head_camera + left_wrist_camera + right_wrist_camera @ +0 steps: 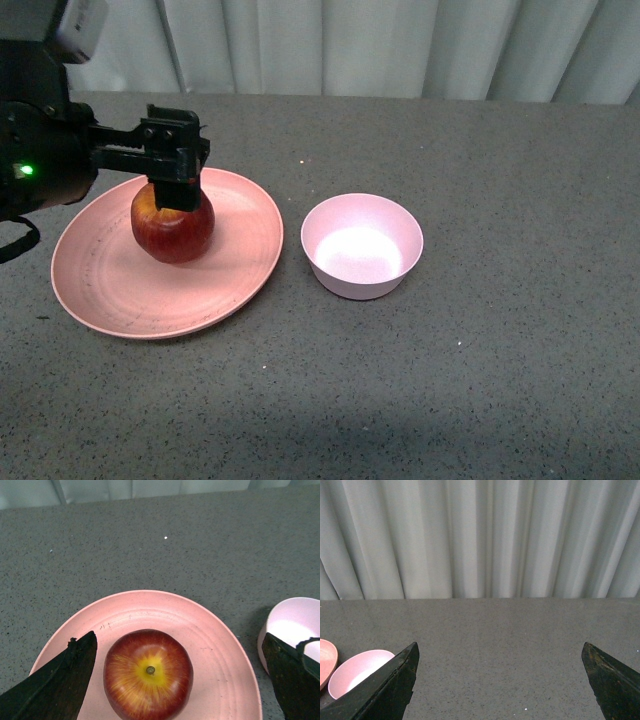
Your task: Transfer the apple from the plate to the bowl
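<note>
The dark-red apple (173, 228) with a yellow patch round its stem sits upright on the salmon-pink plate (110, 290) at the left of the table. My left gripper (177, 185) is open and hovers just above the apple, its jaws wide apart on either side, not touching it. In the left wrist view the apple (148, 674) lies between the two black fingers (60, 680), nearer the one on the picture's left, on the plate (215, 660). The pale-pink bowl (362, 245) stands empty to the right of the plate. My right gripper (500, 680) is open and empty over bare table.
The table is a dark grey speckled surface (480, 380). A pale curtain (400, 45) hangs behind its far edge. The bowl's rim shows in the left wrist view (287, 625) and the bowl in the right wrist view (355, 672).
</note>
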You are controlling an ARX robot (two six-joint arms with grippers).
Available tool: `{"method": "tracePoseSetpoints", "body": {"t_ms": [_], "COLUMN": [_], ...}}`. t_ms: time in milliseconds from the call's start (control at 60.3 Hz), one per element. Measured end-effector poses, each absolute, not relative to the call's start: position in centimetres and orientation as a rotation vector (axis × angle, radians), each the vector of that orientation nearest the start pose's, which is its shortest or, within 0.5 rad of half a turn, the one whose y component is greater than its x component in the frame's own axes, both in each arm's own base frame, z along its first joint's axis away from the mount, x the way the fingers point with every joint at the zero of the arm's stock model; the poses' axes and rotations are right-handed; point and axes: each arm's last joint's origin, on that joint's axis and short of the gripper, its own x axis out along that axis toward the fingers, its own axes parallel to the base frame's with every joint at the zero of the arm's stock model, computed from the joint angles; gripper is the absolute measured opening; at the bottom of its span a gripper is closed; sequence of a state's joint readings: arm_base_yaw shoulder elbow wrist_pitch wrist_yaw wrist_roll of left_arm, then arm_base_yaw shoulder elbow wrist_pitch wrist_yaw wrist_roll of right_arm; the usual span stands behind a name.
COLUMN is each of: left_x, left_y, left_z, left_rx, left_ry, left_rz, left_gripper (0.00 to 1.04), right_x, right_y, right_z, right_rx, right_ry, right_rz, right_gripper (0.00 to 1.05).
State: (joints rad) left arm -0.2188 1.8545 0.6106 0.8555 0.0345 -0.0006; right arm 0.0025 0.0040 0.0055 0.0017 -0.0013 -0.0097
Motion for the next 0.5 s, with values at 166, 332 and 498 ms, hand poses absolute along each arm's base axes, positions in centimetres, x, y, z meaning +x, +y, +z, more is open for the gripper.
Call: {"method": "tracePoseSetpoints", "body": {"t_ms": [166, 332, 498], "left_x": [32.9, 33.5, 34.0], "left_y": [-7.3, -7.6, -7.8], "left_z": [9.3, 8.4, 7.2], "left_rx": [0.049, 0.054, 0.045], "left_ry": [0.440, 0.475, 0.530], "left_rz": [-0.212, -0.209, -0.187], "left_gripper": [0.98, 0.98, 0.98], "right_x": [9.8, 9.8, 9.8], "right_y": [0.0, 0.0, 0.0], "right_z": [16.5, 16.5, 16.5], "right_rx": [-0.010, -0.010, -0.010], "right_ry": [-0.003, -0.003, -0.004], "right_rz": [0.004, 0.004, 0.004], "right_gripper": [0.95, 0.95, 0.95]}}
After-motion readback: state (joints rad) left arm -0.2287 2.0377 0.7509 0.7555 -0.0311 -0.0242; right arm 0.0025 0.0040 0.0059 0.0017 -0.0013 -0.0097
